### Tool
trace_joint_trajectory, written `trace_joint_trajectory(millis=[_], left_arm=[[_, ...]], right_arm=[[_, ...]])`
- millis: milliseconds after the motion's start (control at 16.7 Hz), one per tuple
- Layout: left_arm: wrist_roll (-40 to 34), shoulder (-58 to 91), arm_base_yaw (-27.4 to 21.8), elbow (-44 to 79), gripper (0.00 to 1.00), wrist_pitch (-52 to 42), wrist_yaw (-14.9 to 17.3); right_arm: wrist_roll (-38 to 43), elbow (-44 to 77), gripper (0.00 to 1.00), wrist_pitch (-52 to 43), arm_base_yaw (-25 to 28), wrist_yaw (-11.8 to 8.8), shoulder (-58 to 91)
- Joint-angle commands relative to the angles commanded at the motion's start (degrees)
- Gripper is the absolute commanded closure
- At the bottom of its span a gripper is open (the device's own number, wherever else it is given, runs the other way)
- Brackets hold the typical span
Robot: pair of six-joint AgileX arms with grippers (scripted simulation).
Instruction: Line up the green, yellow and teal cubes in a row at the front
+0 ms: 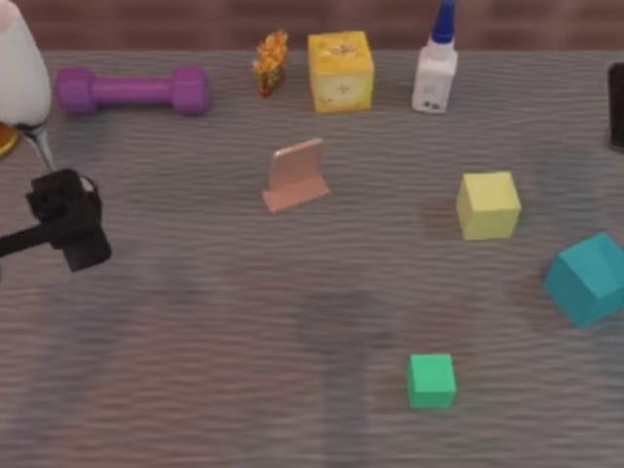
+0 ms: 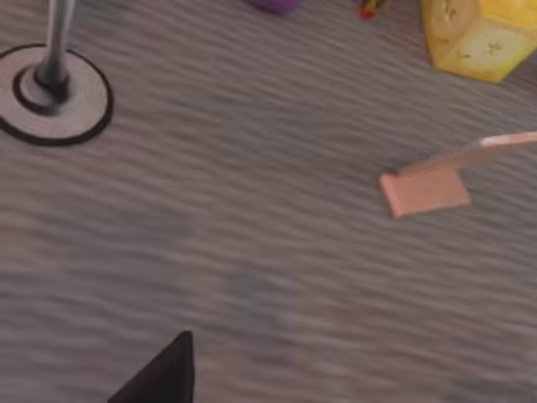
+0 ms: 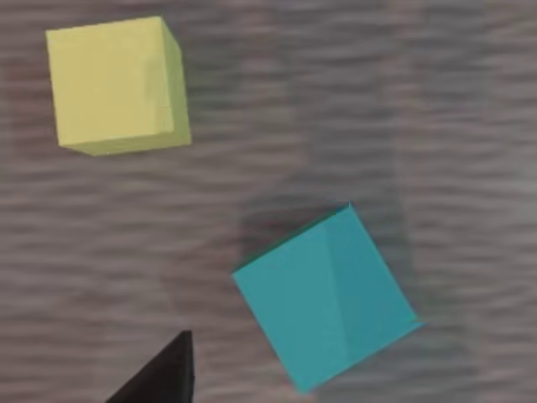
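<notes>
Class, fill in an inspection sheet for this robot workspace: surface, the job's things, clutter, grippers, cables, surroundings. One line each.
Surface: grey ribbed table, flat.
Job's things: green cube at the front; yellow cube and teal cube farther back on the right, apart, teal turned askew; not yet in a row.
Clutter: purple dumbbell, printed yellow box, glue bottle, small orange-red item, pink stand, lamp at left.
Grippers: left gripper at the left edge, holding nothing; right gripper not seen from above, its wrist camera looks at the yellow and teal cubes.
Cables: nothing seen.
Surroundings: brown strip behind the table.
</notes>
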Motion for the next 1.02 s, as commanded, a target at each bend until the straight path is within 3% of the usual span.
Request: trace_joint_trajectory(millis=[540,780,1020], left_arm=[[23.5,-37.0,15.2,-31.7,0.0,22.1,1.6],[28.3,-43.7,17.6,-36.4,0.0,26.5,2.0],[28.5,-44.0,17.7,-36.6,0.0,26.8,2.1]], right_arm=[[2.8,41.0,0.0,-18.4,8.0,-1.8,44.2],[3.1,48.4,0.0,-20.3,9.7,-2.4,51.5],[3.1,48.8,0.0,-20.3,9.8,-2.4,51.9]])
